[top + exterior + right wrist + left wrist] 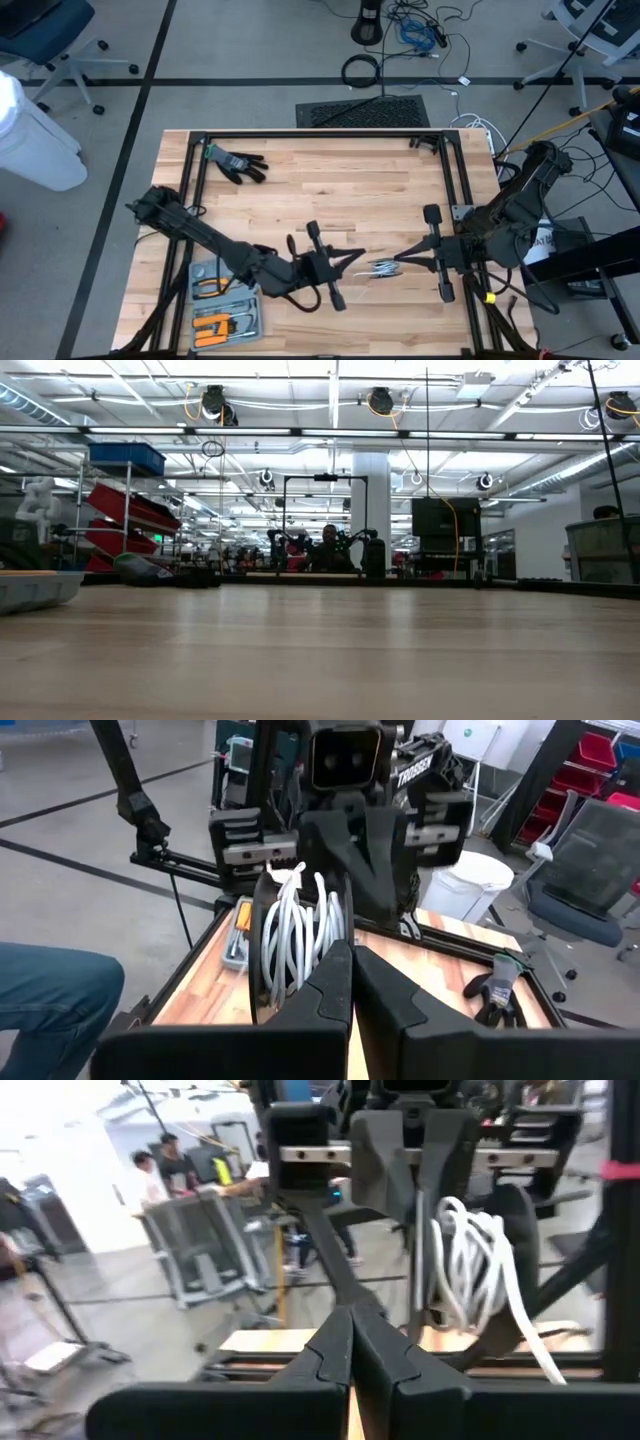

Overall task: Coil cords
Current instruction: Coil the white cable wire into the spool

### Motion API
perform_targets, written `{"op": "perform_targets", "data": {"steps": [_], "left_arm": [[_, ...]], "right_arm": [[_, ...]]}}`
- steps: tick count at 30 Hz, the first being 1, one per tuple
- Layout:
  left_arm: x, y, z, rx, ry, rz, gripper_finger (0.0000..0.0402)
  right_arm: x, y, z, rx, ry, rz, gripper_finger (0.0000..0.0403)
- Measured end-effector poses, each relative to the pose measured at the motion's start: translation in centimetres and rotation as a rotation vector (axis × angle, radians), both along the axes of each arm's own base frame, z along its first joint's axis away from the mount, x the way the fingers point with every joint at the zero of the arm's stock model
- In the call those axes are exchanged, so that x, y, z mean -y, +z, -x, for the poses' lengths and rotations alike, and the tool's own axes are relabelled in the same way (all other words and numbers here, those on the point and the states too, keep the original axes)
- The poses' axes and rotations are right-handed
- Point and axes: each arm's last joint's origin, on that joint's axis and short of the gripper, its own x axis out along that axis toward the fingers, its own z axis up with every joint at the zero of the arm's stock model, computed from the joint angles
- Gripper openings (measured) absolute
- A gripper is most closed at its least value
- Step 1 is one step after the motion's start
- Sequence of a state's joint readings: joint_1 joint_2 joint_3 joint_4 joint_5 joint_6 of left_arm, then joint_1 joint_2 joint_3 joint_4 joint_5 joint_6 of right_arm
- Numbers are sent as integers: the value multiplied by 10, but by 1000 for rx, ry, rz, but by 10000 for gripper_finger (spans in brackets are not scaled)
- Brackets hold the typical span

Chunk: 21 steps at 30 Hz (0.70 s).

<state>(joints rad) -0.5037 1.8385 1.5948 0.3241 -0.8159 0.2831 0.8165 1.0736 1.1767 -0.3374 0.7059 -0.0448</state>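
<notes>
The white cord [383, 267] is wound into a small coil of several loops beside a dark round disc [257, 950]. It hangs in the air over the table's near middle, between my two grippers. My right gripper [401, 260] is shut, its tips at the coil's right end. My left gripper [360, 254] is shut, its tips just left of the coil. The coil shows in the left wrist view [470, 1260] and the right wrist view [300, 935]. A loose tail [530, 1342] hangs below it. Neither arm shows in the low view. My right gripper comes level from the table's right side, and the coil's loops [312, 955] run behind its shut fingers [330, 985], which hide the place of contact. The coil stands on edge, clear of the table. My left gripper comes level from the table's left; whether it touches the coil I cannot tell.
A black glove [236, 162] lies at the far left of the table. A grey tray [222, 310] with orange-handled tools sits at the near left. A dark metal frame [310, 136] rims the table. A person's leg [50, 995] shows beside the table.
</notes>
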Motion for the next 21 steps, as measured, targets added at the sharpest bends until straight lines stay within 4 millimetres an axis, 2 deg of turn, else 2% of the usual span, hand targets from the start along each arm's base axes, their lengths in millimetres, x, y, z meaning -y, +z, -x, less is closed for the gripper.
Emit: {"op": "perform_targets", "data": {"steps": [7, 11, 15, 19, 21], "left_arm": [[1, 14, 14, -31, -45, -49, 7], [4, 2, 11, -102, -100, -44, 30], [7, -8, 10, -123, -2, 0, 77], [29, -22, 28, -200, 67, 21, 103], [40, -21, 35, -192, 66, 17, 106]], "right_arm": [[0, -1, 0, -12, -3, -2, 0], [1, -3, 1, -27, -8, -15, 0], [0, -8, 0, -63, -18, -32, 0], [0, -14, 2, -115, -29, -51, 0], [-1, -16, 2, -131, -30, -42, 0]]}}
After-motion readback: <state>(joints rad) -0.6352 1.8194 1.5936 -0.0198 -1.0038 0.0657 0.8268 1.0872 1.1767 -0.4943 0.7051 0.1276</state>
